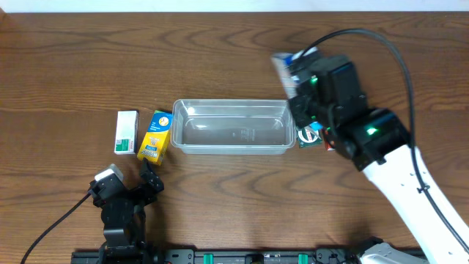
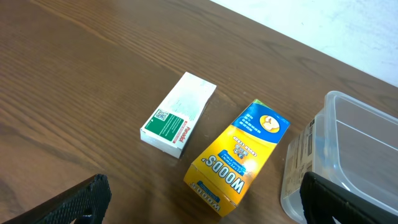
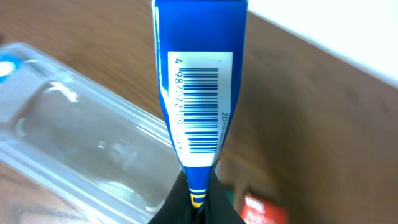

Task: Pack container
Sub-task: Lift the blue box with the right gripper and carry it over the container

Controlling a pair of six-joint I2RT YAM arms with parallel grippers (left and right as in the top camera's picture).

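Observation:
The clear rectangular container (image 1: 231,126) lies at the table's middle with nothing inside it; it also shows as the container (image 3: 74,137) in the right wrist view. My right gripper (image 1: 299,77) hangs over its far right corner, shut on a blue packet (image 3: 199,93) with a white barcode label; the same packet (image 1: 283,67) sticks out to the left of the gripper. My left gripper (image 2: 202,202) stands wide open near the front left, holding nothing, just short of a yellow box (image 2: 237,157) and a white and green box (image 2: 179,114).
A red and green packet (image 1: 311,137) lies against the container's right end. The white and green box (image 1: 127,132) and the yellow box (image 1: 154,136) lie side by side just left of the container. A black cable (image 1: 399,59) arcs over the right arm.

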